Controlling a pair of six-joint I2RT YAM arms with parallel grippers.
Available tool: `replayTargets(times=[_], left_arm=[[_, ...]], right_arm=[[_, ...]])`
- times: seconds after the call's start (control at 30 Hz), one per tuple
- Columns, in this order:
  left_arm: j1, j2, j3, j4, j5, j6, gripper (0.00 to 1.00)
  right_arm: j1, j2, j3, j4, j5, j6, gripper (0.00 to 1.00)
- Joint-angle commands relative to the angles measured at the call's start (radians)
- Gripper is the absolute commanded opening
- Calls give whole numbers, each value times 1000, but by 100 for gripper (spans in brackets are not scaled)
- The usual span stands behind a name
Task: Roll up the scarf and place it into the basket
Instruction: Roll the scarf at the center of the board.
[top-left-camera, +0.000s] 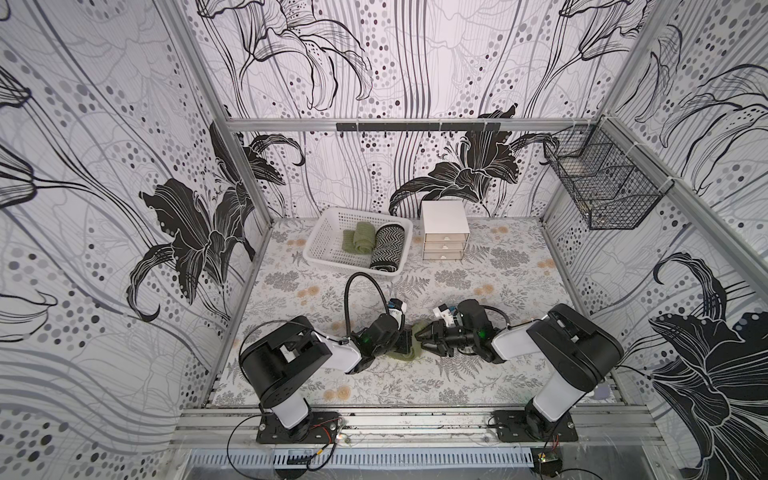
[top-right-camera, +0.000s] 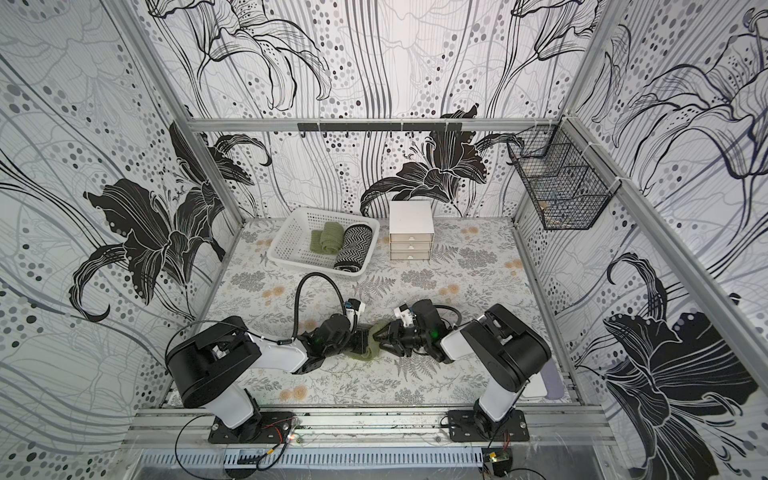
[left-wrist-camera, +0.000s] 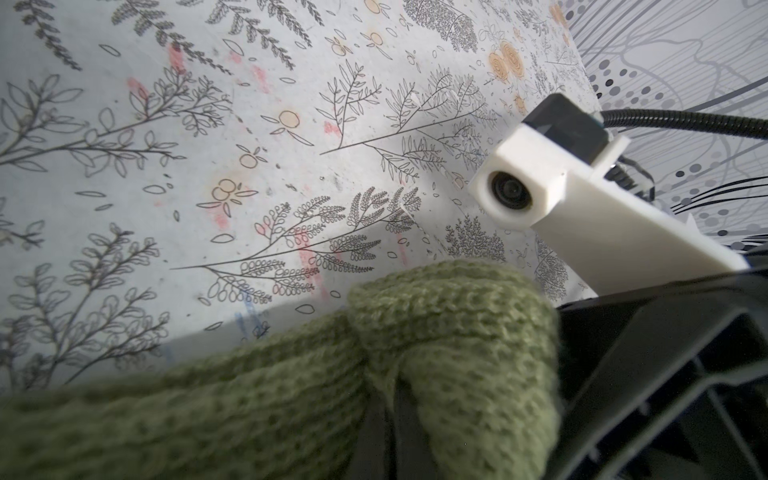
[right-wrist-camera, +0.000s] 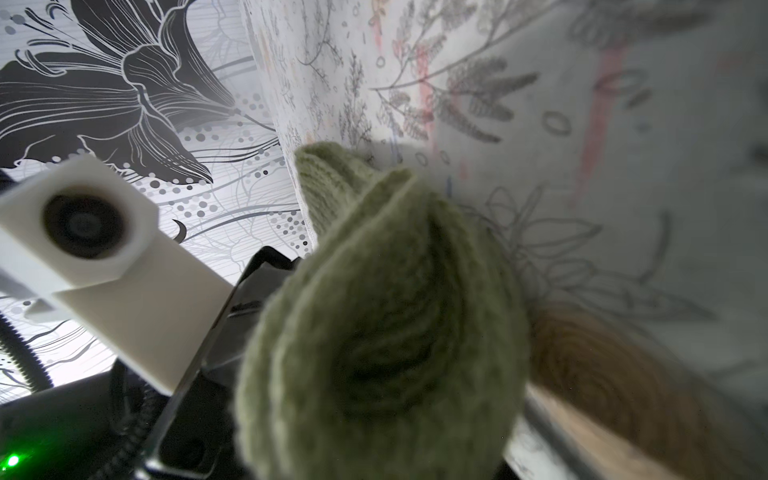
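The scarf (top-left-camera: 405, 356) is a moss-green, chunky rib knit, partly rolled into a thick, soft bundle. It sits near the middle of the bench (top-left-camera: 478, 374), closer to the front edge than the back, between the two arms. Its long axis runs roughly along the front edge, one end toward each arm. The right wrist view looks into the roll (right-wrist-camera: 374, 332) end-on: layers spiral around a dark hollow, and a loose flap sticks out past them. In both top views a looser stretch (top-right-camera: 365, 354) sags toward the front edge below the left gripper (top-left-camera: 409, 340).

The left gripper's jaws are fully closed, pinching a gathered crease of the knit (left-wrist-camera: 457, 332). The right gripper (top-left-camera: 422, 337) meets it head-on. Its jaws stand partly apart, still closing on the roll's end.

At the back left corner, the white basket (top-left-camera: 322, 232) already holds a green roll and a black-and-white zigzag one.
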Motion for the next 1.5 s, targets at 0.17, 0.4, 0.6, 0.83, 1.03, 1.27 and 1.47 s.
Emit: replayTargets(times=[0.17,0.4,0.6,0.83,1.03,1.27,1.47], left_arm=[[-20,-1,11,29,21,21,0],[-19,-146,26,-154,-54,51,77],[-15,-295,27,-287,-118,100,99],[-15,-287,41,-258,-50,91,99],[-12,-307,32,-270,-57,87,99],[-13,-284,67,-215,111,46,99],[-13,-283,86,-318,32,-5,99]], right_arm=[[32,-12,30,9,54,-14,3],[33,-219,183,-722,91,-357,0],[32,-266,368,-1256,172,-608,0],[31,-237,489,-1505,233,-727,0],[27,-218,549,-1567,265,-748,0],[27,-180,596,-1586,274,-750,0],[26,-162,590,-1573,280,-751,0]])
